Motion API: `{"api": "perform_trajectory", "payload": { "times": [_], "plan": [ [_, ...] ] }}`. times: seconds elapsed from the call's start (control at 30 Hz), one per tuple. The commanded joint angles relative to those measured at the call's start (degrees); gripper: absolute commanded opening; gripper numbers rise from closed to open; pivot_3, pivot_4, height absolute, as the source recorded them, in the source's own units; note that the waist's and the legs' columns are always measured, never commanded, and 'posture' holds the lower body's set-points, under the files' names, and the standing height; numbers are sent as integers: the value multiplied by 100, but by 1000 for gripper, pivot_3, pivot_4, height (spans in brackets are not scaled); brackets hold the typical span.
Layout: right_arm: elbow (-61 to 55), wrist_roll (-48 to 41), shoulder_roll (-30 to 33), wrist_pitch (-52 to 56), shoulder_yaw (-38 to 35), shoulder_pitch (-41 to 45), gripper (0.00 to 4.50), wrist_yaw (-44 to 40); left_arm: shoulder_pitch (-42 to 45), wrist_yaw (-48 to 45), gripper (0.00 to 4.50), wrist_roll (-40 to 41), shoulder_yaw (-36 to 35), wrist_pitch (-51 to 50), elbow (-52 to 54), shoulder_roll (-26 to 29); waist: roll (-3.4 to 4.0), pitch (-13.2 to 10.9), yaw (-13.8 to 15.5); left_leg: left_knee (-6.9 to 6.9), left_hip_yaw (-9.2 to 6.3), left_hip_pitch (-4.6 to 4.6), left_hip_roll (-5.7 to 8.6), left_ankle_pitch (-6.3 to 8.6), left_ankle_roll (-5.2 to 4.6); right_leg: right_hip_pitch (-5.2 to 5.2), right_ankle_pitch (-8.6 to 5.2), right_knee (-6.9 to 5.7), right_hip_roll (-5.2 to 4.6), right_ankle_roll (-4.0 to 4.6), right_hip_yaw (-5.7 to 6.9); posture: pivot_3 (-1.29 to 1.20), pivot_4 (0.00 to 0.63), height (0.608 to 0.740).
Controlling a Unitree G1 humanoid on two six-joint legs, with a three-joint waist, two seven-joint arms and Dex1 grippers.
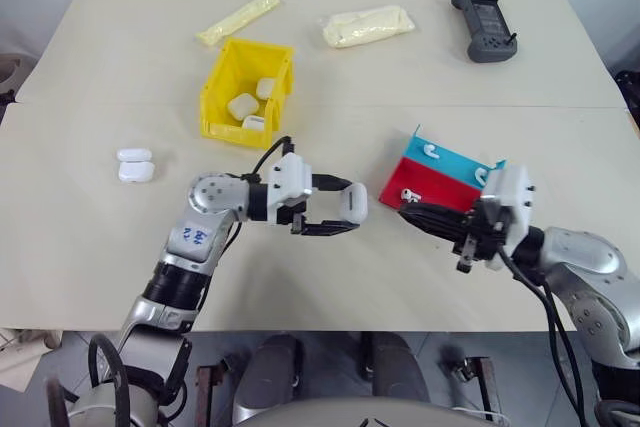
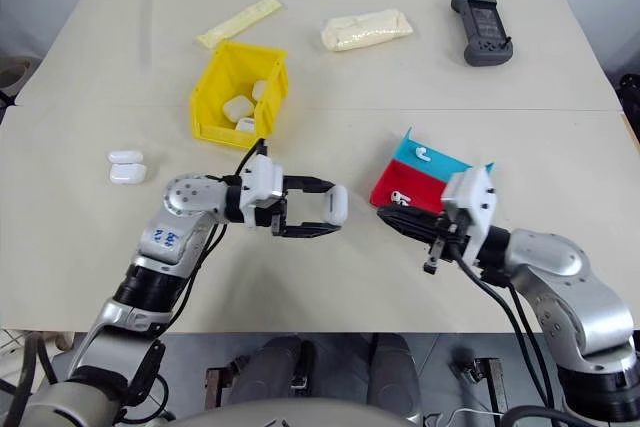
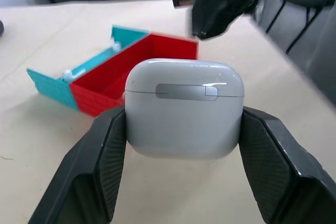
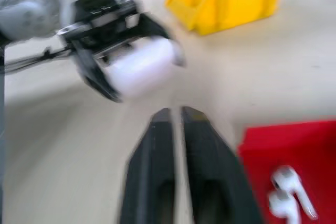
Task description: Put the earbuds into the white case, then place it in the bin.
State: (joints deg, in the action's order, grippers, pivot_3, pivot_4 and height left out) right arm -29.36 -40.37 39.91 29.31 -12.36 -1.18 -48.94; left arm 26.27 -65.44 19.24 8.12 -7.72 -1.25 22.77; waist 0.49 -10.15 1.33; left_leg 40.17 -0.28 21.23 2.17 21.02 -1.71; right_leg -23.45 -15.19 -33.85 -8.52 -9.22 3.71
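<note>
Counting white cases gives six: one case (image 1: 352,203) in the left end effector (image 1: 338,209), three in the bin (image 1: 246,90) (upper centre-left of the left eye view) and two spare cases (image 1: 135,164) lying side by side at the far left of the desk (image 1: 90,247). Earbuds in sight number four: two earbuds (image 1: 431,151) on the teal half of the tray (image 1: 440,177), right of centre, and a pair (image 4: 287,196) on the red half, at the lower right of the right wrist view. Two pale pouches (image 1: 366,25) and a dark controller (image 1: 485,23) lie along the top of the frame.

From lower left the left arm reaches toward the middle, forearm bent, fingers level and pointing toward the tray. Its two fingers are clamped on the case's sides, lid closed (hinge plate facing the wrist camera), held above the desk just left of the tray.

Coming in from lower right, the right end effector (image 1: 432,217) points toward the case, at the tray's near edge. Its fingers (image 4: 205,171) stand almost together with a thin gap, holding nothing.
</note>
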Motion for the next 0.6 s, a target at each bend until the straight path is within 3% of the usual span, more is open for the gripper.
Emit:
{"api": "perform_trajectory", "payload": {
  "times": [0.03,0.3,0.47,0.6],
  "plan": [
    [-318,319,-155,-860,-360,-12,1550,33,-425,299,2791,444,-625,-121,497,160,0,0,-17,1,5,-2,0,0,0,0,0,0,0,0,-3,0,150,740],
    [-542,608,-624,-1773,-274,-292,4302,100,-1306,1606,2791,784,-1811,-613,1064,278,-1,0,26,-2,-4,-7,-11,0,3,3,0,-2,-3,0,-4,0,150,740],
    [-260,655,-663,-1822,-216,-317,4460,82,-811,2820,2791,637,-2189,-1125,665,135,-4,1,32,1,-11,-9,-2,-1,1,11,0,-2,-5,0,-4,0,150,740],
    [19,761,-665,-1897,-214,-374,4460,72,-69,3117,2791,367,-2013,-1234,-28,170,-5,2,11,0,-6,-9,17,-1,1,9,0,-3,0,0,-3,0,150,740]
  ]
}}
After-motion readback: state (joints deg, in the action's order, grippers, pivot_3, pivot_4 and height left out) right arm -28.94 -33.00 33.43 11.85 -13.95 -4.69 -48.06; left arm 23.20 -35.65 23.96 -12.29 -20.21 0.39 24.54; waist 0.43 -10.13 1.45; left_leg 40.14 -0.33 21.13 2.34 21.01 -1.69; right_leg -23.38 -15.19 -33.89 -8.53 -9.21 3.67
